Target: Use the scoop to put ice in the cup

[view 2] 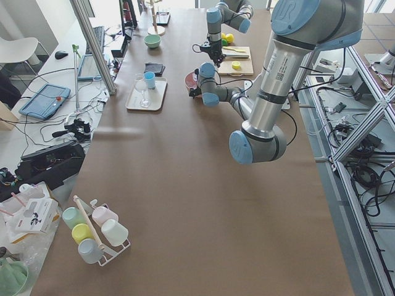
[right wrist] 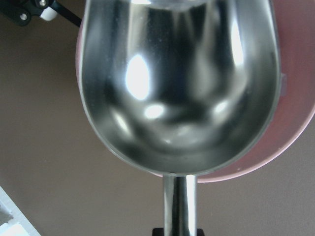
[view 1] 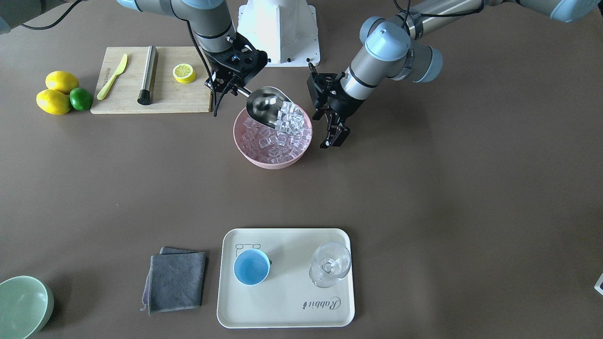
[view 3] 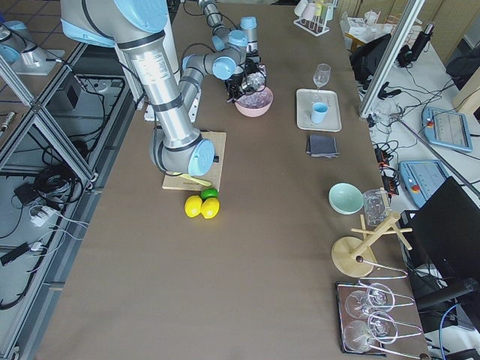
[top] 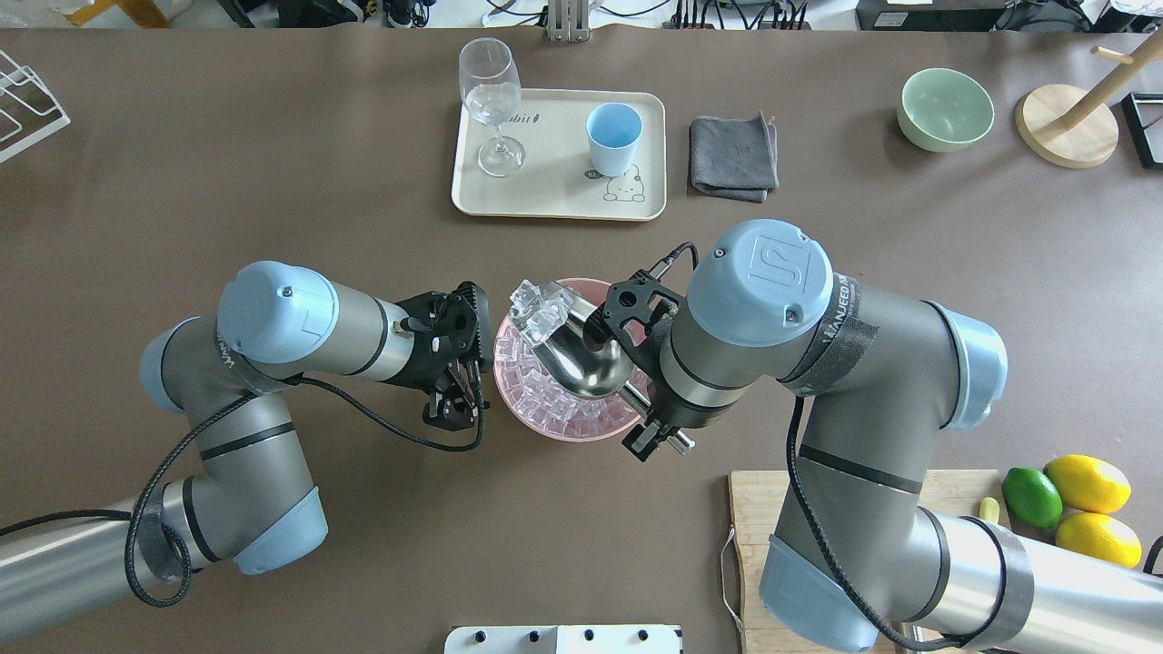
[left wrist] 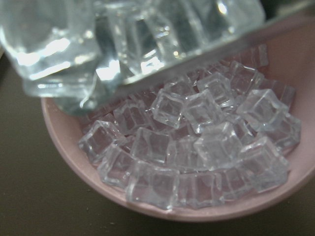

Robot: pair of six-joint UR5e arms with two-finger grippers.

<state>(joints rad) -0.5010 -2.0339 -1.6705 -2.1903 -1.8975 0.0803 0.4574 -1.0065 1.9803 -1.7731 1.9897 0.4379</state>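
Note:
My right gripper (view 1: 227, 87) is shut on the handle of the steel scoop (view 1: 266, 106), also seen in the right wrist view (right wrist: 177, 88). The scoop is tilted over the pink bowl (view 1: 254, 160) with several ice cubes (view 1: 289, 117) piled at its front lip, seen in the overhead view (top: 536, 309) too. More ice (left wrist: 197, 142) fills the bowl. My left gripper (view 1: 335, 139) hangs beside the bowl's rim, apart from it, open and empty. The light-blue cup (view 1: 251, 267) stands upright and empty on a cream tray (view 1: 282, 310) across the table.
A clear stemmed glass (view 1: 330, 268) shares the tray. A grey cloth (view 1: 175, 282) and a pale-green bowl (view 1: 21, 306) lie beside it. A cutting board (view 1: 179, 101) with a plastic knife, a metal cylinder (view 1: 148, 75) and a lemon slice sits near the right arm, lemons and a lime beyond.

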